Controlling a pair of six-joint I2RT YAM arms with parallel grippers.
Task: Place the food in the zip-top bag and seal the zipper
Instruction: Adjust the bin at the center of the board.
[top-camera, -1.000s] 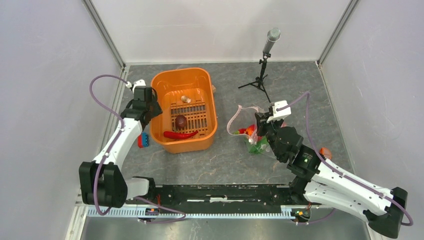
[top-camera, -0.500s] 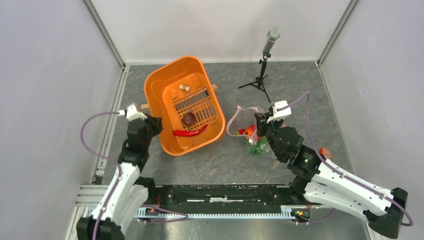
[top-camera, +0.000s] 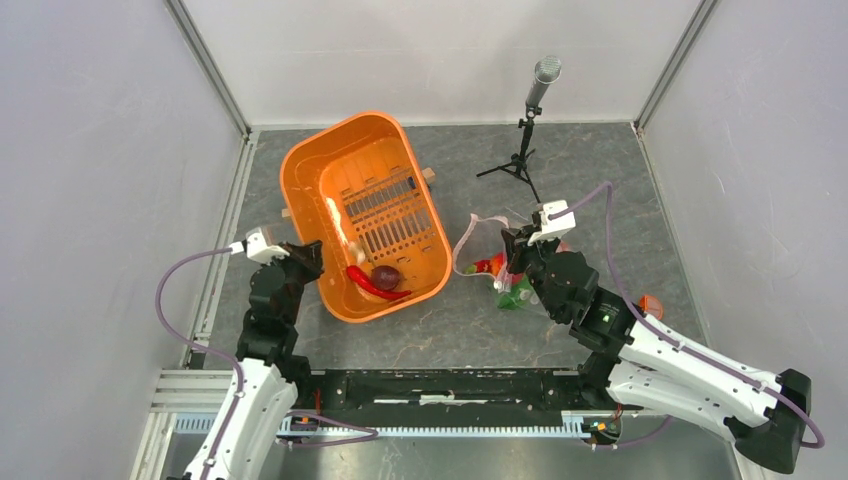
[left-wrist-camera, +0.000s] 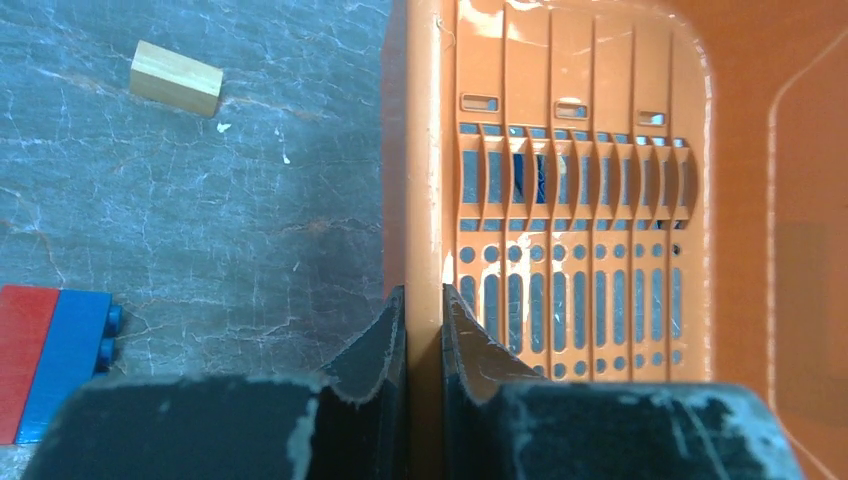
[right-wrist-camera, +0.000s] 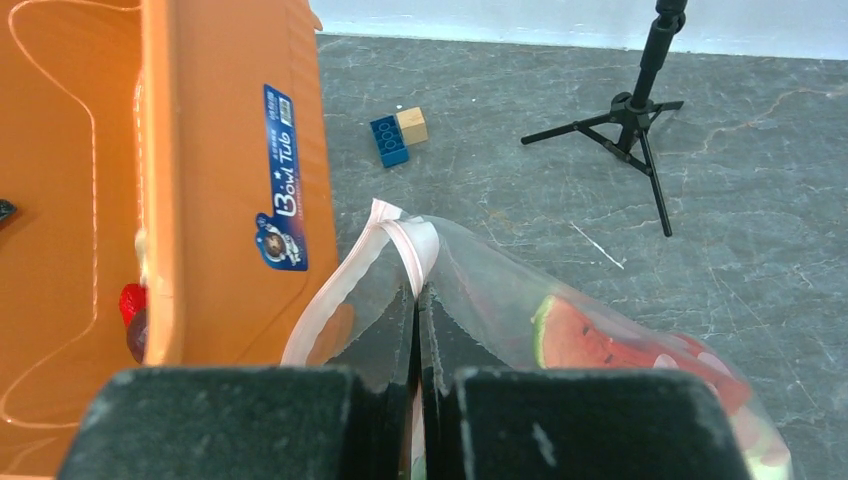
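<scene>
My left gripper (top-camera: 308, 264) is shut on the near-left rim of the orange tub (top-camera: 330, 190), which stands tilted; in the left wrist view the tub wall (left-wrist-camera: 424, 200) sits between my fingers. A red chili (top-camera: 368, 287) and a dark round piece (top-camera: 386, 277) lie in the tub's near corner. My right gripper (top-camera: 516, 256) is shut on the pink zipper strip (right-wrist-camera: 404, 238) of the clear zip-top bag (top-camera: 482, 248), whose mouth gapes toward the tub. Inside the bag are a watermelon slice (right-wrist-camera: 588, 345), red pieces (top-camera: 488, 264) and a green vegetable (top-camera: 516, 296).
A microphone on a tripod (top-camera: 527, 120) stands at the back right. A wooden block (left-wrist-camera: 176, 78) and a red-and-blue block (left-wrist-camera: 50, 350) lie left of the tub. A blue and a wooden block (right-wrist-camera: 398, 135) lie right of it. A small orange thing (top-camera: 652, 304) lies by the right arm.
My left arm pulled back toward the near edge with the tub's rim, turning and tilting the tub. The chili and dark piece slid to its near corner. The right gripper barely moved.
</scene>
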